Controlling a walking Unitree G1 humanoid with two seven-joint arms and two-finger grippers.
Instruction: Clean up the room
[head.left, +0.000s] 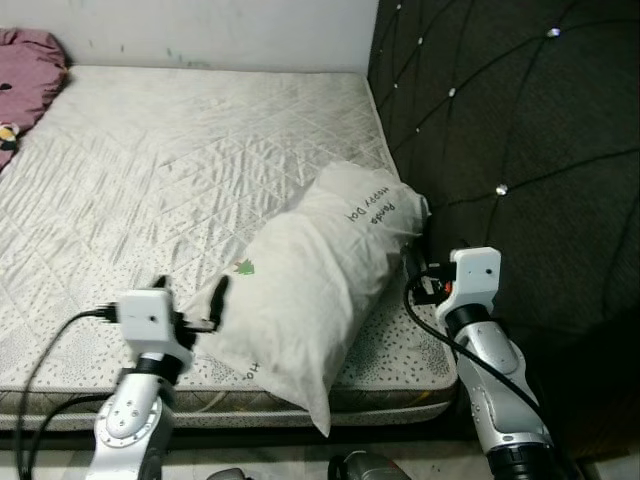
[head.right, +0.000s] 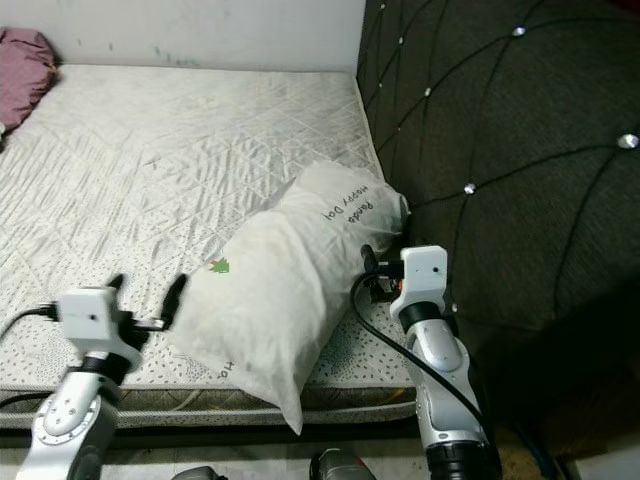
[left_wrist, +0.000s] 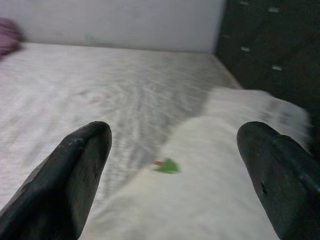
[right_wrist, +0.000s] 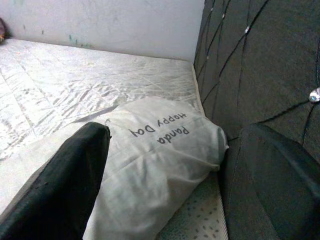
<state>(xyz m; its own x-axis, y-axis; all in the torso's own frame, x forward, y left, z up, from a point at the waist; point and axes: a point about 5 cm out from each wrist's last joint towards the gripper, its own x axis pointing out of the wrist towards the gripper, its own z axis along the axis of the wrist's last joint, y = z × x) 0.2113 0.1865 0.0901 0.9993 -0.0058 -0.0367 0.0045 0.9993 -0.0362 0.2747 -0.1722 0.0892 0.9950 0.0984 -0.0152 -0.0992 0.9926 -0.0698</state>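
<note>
Nearest us, our left gripper (head.left: 190, 300) hovers over the mattress (head.left: 150, 190) edge, fingers spread wide, nothing between them. Just beyond its fingertips lies the white pillow (head.left: 310, 280), one corner hanging off the near edge. A small green mark (left_wrist: 167, 166) on the pillow sits between the left fingers in the wrist view. Our right gripper (head.left: 412, 268) is at the pillow's other side, fingers also wide, one toward the pillow, the other toward the dark tufted headboard (head.left: 510, 150). Printed lettering (right_wrist: 160, 131) shows ahead of it. Far beyond the left gripper, a pink cloth (head.left: 25, 75) lies by the wall (head.left: 210, 30).
</note>
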